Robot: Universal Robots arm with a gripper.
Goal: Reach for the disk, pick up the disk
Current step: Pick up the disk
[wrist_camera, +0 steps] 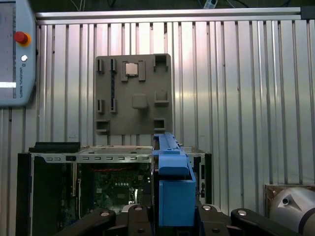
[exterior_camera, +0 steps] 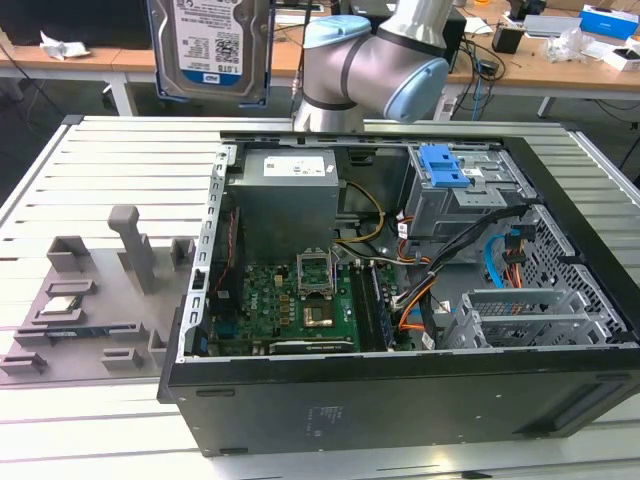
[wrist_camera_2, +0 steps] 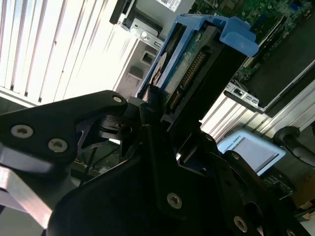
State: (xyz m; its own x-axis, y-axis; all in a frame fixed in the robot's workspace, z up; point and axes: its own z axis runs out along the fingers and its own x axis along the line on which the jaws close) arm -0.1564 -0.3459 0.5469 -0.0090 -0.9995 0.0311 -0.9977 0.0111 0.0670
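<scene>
The disk (exterior_camera: pixel 210 45) hangs high above the slatted table at the exterior view's upper left, upright, its silver label face showing inside a blue frame. In the second wrist view the disk (wrist_camera_2: pixel 197 64) sticks out from my black gripper (wrist_camera_2: pixel 179 115), which is shut on its edges, connector end showing. The first wrist view looks along the disk's blue frame (wrist_camera: pixel 174 189), clamped between the gripper's fingers (wrist_camera: pixel 140 216). The arm (exterior_camera: pixel 380 60) bends behind the computer case.
An open computer case (exterior_camera: pixel 400 400) lies on the slatted table, with a motherboard (exterior_camera: pixel 290 305), cables and a drive cage bearing a blue latch (exterior_camera: pixel 445 165). A grey fixture tray (exterior_camera: pixel 90 300) holding a small chip (exterior_camera: pixel 62 308) sits at the exterior view's left. Cluttered benches stand behind.
</scene>
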